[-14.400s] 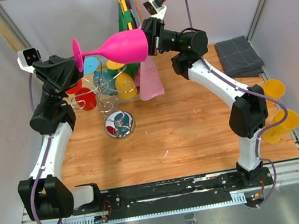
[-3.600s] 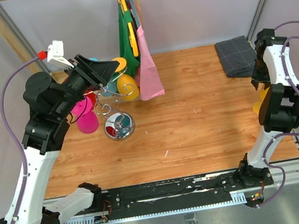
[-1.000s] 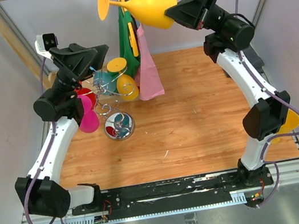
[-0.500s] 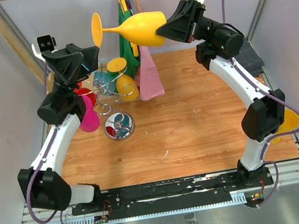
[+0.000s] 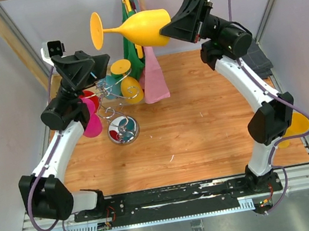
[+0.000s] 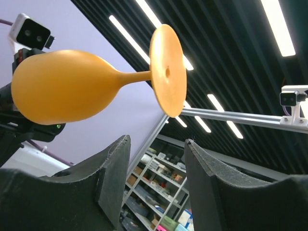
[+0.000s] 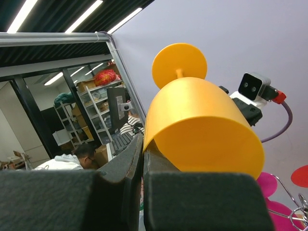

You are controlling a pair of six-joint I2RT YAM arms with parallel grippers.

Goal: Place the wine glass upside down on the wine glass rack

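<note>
While the right gripper (image 5: pixel 170 27) is clamping the bowl rim of the yellow wine glass (image 5: pixel 139 28), the glass is lying sideways in the air at 12 o'clock above the table (image 5: pixel 218 134), its foot pointing toward 9 o'clock. The left gripper (image 5: pixel 101 65) is hovering at 7 o'clock of that foot, jaws half open, holding nothing. The wine glass rack (image 5: pixel 118 107) is standing at 10 o'clock, carrying other glasses (image 5: pixel 130 88).
</note>
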